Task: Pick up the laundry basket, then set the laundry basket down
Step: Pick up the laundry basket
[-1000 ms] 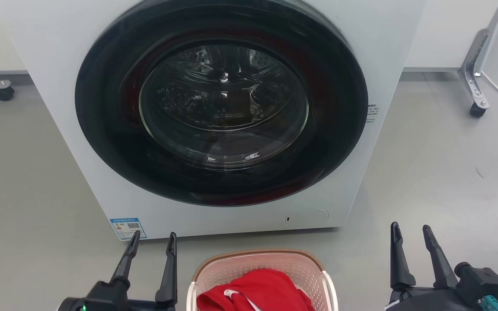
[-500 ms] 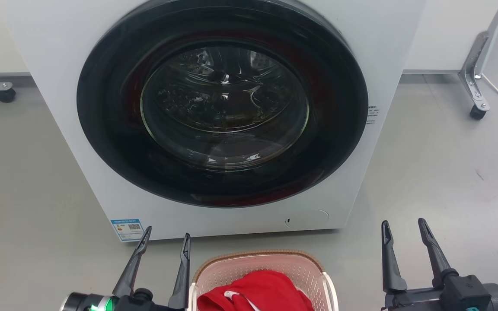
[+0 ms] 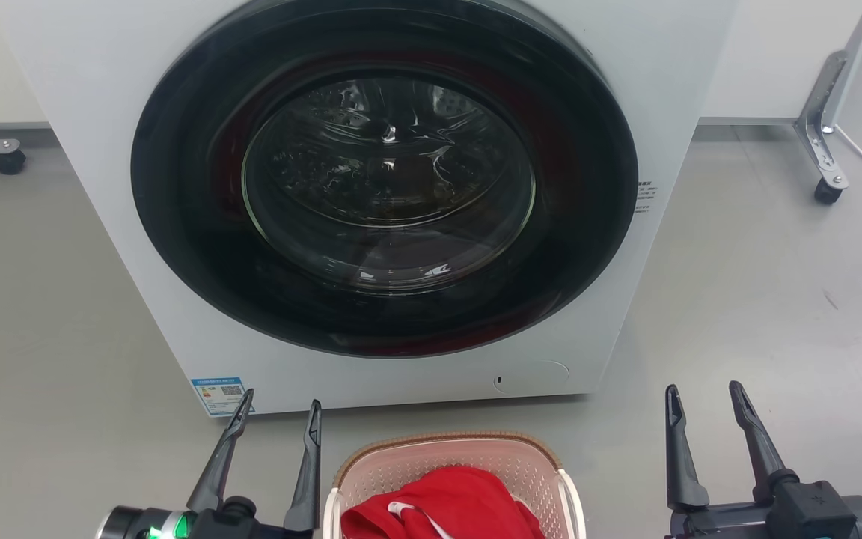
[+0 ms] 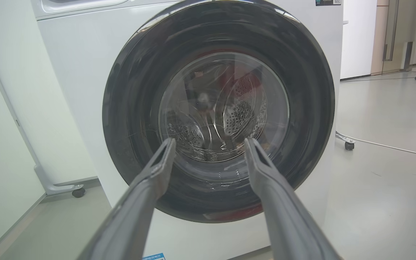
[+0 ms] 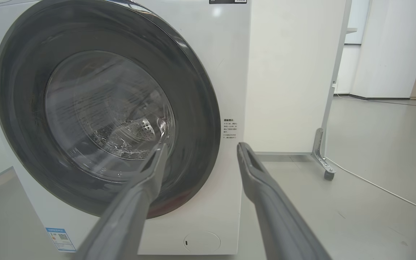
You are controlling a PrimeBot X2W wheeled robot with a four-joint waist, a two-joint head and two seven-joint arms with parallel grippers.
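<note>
The laundry basket (image 3: pixel 446 437) is being seen low in the middle of the head view, set on the floor (image 3: pixel 738 299) just in front of the washing machine (image 3: pixel 87 112), with a red garment (image 3: pixel 446 500) being carried inside it. It is being flanked by both grippers. The left gripper (image 3: pixel 282 398) is being held empty with its fingers moderately apart, the inner finger just beside the basket's left white handle (image 3: pixel 328 510). The right gripper (image 3: pixel 703 387), likewise parted and empty, is being held well apart from the right handle (image 3: pixel 573 498). So the basket is being found inward of each gripper, and the left arm is being judged the nearer. The basket's near half is being cut off by the frame, so its long axis cannot be told, nor whether the fingers are being held above the rim or level with it.
</note>
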